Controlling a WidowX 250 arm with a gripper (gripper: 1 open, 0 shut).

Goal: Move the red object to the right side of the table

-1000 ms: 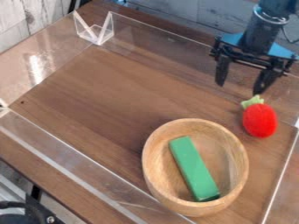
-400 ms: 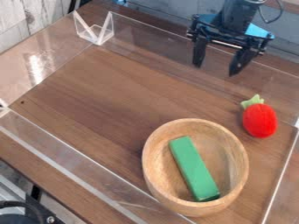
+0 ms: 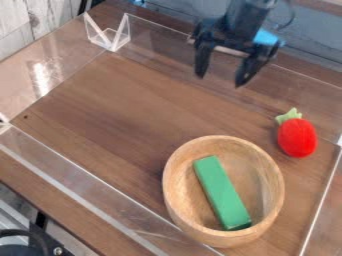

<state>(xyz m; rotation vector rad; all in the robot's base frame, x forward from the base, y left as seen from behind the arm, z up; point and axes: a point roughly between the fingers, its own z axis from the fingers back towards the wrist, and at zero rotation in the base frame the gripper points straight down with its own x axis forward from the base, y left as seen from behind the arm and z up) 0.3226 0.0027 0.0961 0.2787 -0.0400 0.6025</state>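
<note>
The gripper (image 3: 227, 68) hung near the far edge of the table (image 3: 107, 110), jaws spread wide and holding nothing. The red object (image 3: 297, 136) lay well apart from it, toward the near right, just beside the right wall. A bowl (image 3: 181, 185) holding a green block (image 3: 221, 192) sat near the object, not between them.

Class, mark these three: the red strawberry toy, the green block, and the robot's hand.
red strawberry toy (image 3: 298, 139), camera view, middle of its red body
green block (image 3: 221, 192), camera view, middle of its top face
hand (image 3: 225, 71), camera view, midway between its fingertips
</note>
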